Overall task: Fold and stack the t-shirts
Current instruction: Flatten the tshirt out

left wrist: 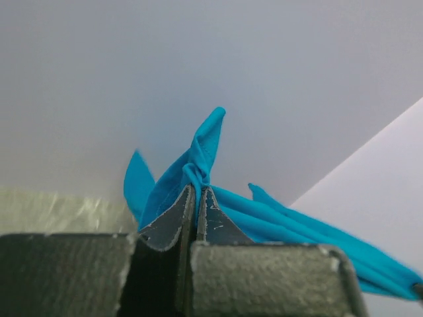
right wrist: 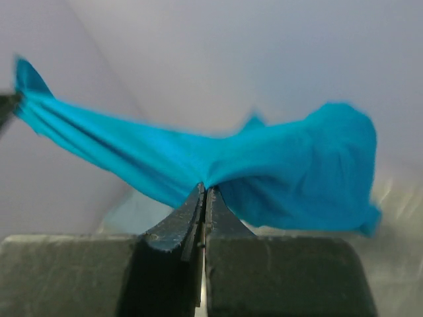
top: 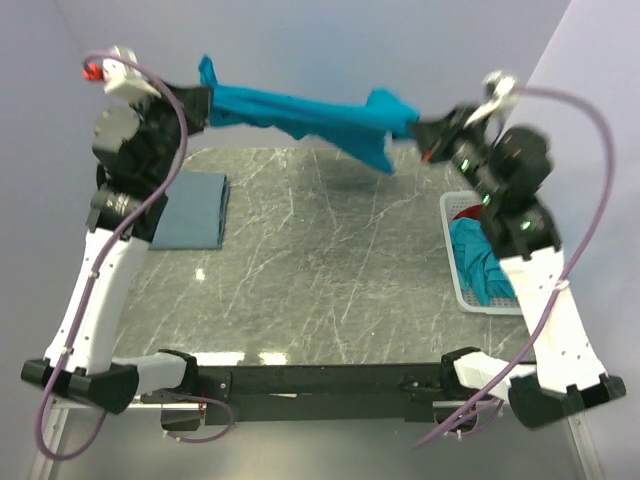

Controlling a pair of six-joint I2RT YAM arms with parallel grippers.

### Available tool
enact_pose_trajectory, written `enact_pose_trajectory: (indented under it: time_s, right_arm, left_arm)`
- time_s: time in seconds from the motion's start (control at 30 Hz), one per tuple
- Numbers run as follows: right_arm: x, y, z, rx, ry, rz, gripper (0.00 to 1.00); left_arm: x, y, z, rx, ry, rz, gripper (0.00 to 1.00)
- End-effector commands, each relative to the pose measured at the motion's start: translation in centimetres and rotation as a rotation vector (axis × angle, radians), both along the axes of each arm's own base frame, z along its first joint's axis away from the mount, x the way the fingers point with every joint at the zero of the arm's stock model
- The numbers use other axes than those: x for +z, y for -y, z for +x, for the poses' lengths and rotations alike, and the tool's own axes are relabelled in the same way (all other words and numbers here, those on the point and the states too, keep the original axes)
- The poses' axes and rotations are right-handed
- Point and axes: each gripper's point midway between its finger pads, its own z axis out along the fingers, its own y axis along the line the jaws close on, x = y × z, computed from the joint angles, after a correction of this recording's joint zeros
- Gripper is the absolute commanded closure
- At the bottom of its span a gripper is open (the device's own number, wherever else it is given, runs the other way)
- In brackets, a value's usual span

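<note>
1. Folded grey-blue t-shirt (top: 195,210): lies flat on the table (top: 320,270) at the left. Its left edge is hidden behind the left arm.
2. Left gripper (top: 203,104): raised above the far left corner of the table, clamped onto one end of the teal t-shirt (top: 300,113). In the left wrist view the fingers (left wrist: 168,221) meet on a bunched fold of cloth, and a tip of fabric stands up above the pinch.
3. Teal t-shirt: hangs in the air between the two grippers as a twisted band, clear of the table. A loose fold droops near its right end. Which parts of the garment are gripped cannot be made out.
4. Right gripper (top: 428,130): raised above the far right of the table, closed tight on the other end of the teal t-shirt. In the right wrist view the fingers (right wrist: 178,224) press together on the cloth, which is blurred.
5. Basket (top: 450,240): white and perforated, at the right edge of the table, largely covered by the right arm. A second teal t-shirt (top: 478,268) lies crumpled inside. Only a sliver of a red t-shirt (top: 466,213) shows at the far end.
</note>
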Motion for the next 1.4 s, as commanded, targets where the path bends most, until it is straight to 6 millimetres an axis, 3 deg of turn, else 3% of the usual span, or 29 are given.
enact_pose_trajectory:
  time_s: [0.0, 0.03, 0.07, 0.1, 0.13, 0.17, 0.2, 0.23, 0.27, 0.3, 0.37, 0.4, 0.43, 0.47, 0.5, 0.53, 0.6, 0.73, 0.9, 0.93, 1.07, 1.1, 1.13, 1.17, 1.2, 1.23, 1.27, 1.3, 1.37]
  right_arm:
    - [-8.6, 0.0, -1.1, 0.002, -0.165, 0.024, 1.0]
    - [-13.8, -0.1, -1.2, -0.005, -0.281, 0.009, 1.0]
    - [-16.1, -0.5, -2.1, 0.004, -0.326, -0.004, 1.0]
    - [-17.9, -0.3, -3.6, 0.003, -0.364, -0.015, 1.0]
    - [-22.3, -0.4, -4.5, 0.002, -0.457, -0.048, 1.0]
    - [-23.8, -0.6, -5.9, 0.017, -0.481, -0.067, 1.0]
    - [-26.4, -0.5, -7.1, 0.02, -0.551, -0.097, 1.0]
    - [-30.1, -0.4, -8.4, 0.028, -0.635, -0.129, 1.0]
    - [-31.9, -0.2, -9.3, 0.033, -0.686, -0.14, 0.98]
    - [-35.1, -0.1, -11.3, 0.053, -0.776, -0.158, 0.97]
    - [-37.1, -0.5, -13.2, 0.099, -0.838, -0.14, 0.89]
    - [-38.1, -0.7, -14.0, 0.121, -0.863, -0.134, 0.81]
    - [-39.7, -0.9, -15.2, 0.152, -0.91, -0.128, 0.6]
    - [-39.9, -0.8, -15.4, 0.147, -0.913, -0.122, 0.51]
    - [-40.4, -0.5, -15.6, 0.133, -0.93, -0.123, 0.47]
    - [-40.3, -0.1, -15.4, 0.104, -0.922, -0.127, 0.35]
    - [-39.8, 0.4, -14.9, 0.068, -0.904, -0.136, 0.28]
    - [-35.5, 1.2, -12.2, -0.028, -0.785, -0.107, 0.26]
    - [-32.6, 3.3, -9.4, -0.203, -0.699, -0.086, 0.26]
    - [-32.4, 3.2, -9.1, -0.21, -0.696, -0.078, 0.26]
    - [-33.1, 2.6, -8.2, -0.211, -0.721, -0.053, 0.26]
    - [-33.6, 2.8, -8.1, -0.226, -0.739, -0.056, 0.26]
    - [-34.1, 2.9, -8.1, -0.239, -0.758, -0.052, 0.26]
    - [-34.9, 2.9, -7.9, -0.25, -0.785, -0.062, 0.25]
    - [-35.6, 3.0, -7.9, -0.258, -0.802, -0.072, 0.25]
    - [-36.2, 2.9, -7.9, -0.261, -0.814, -0.078, 0.25]
    - [-37.2, 2.9, -7.8, -0.266, -0.844, -0.091, 0.25]
    - [-38.0, 2.9, -7.9, -0.265, -0.866, -0.101, 0.25]
    - [-39.5, 2.8, -7.9, -0.268, -0.912, -0.118, 0.25]
  left_arm:
    - [-10.1, -0.8, 2.1, 0.046, -0.211, 0.009, 0.99]
    - [-11.6, -0.9, 1.0, 0.04, -0.241, -0.011, 0.99]
    - [-13.6, -0.7, 0.5, 0.027, -0.274, -0.021, 0.99]
    - [-19.8, -0.5, 0.0, 0.022, -0.397, -0.04, 0.99]
    - [-21.1, -0.8, -1.4, 0.022, -0.411, -0.064, 0.99]
    - [-23.8, -0.9, -2.2, 0.029, -0.465, -0.078, 0.99]
    - [-29.3, -1.2, -3.6, 0.048, -0.584, -0.105, 0.99]
    - [-30.7, -1.5, -5.0, 0.052, -0.601, -0.112, 0.96]
    - [-32.7, -1.7, -5.9, 0.061, -0.642, -0.113, 0.93]
    - [-37.4, -2.2, -8.0, 0.089, -0.769, -0.126, 0.91]
    - [-39.8, -2.2, -10.3, 0.076, -0.829, -0.148, 0.79]
    - [-42.8, -2.3, -12.0, 0.088, -0.912, -0.171, 0.73]
    - [-43.1, -2.1, -12.8, 0.076, -0.918, -0.193, 0.58]
    - [-43.8, -1.9, -13.5, 0.066, -0.939, -0.213, 0.41]
    - [-44.5, -1.9, -14.1, 0.068, -0.955, -0.234, 0.17]
    - [-43.8, -1.8, -14.3, 0.054, -0.926, -0.246, 0.01]
    - [-42.4, -1.7, -14.1, 0.039, -0.874, -0.251, 0.0]
    - [-38.9, -2.2, -12.9, 0.049, -0.755, -0.244, 0.01]
    - [-36.5, -1.0, -11.3, -0.009, -0.742, -0.218, 0.01]
    - [-37.0, -0.7, -10.7, -0.019, -0.764, -0.201, 0.01]
    - [-35.1, 0.7, -7.9, -0.053, -0.726, -0.156, 0.01]
    - [-33.3, 1.2, -6.8, -0.072, -0.675, -0.145, 0.01]
    - [-34.6, 1.5, -5.6, -0.046, -0.717, -0.119, 0.01]
    - [-32.8, 2.0, -4.3, -0.047, -0.691, -0.113, 0.0]
    - [-34.2, 2.7, -2.8, -0.058, -0.733, -0.087, 0.01]
    - [-34.2, 3.4, -1.8, -0.07, -0.742, -0.076, 0.0]
    - [-32.9, 3.8, -0.3, -0.065, -0.721, -0.083, 0.0]
    - [-35.1, 4.2, 1.2, -0.057, -0.772, -0.058, 0.01]
    - [-36.0, 4.7, 3.2, -0.052, -0.797, -0.022, 0.0]
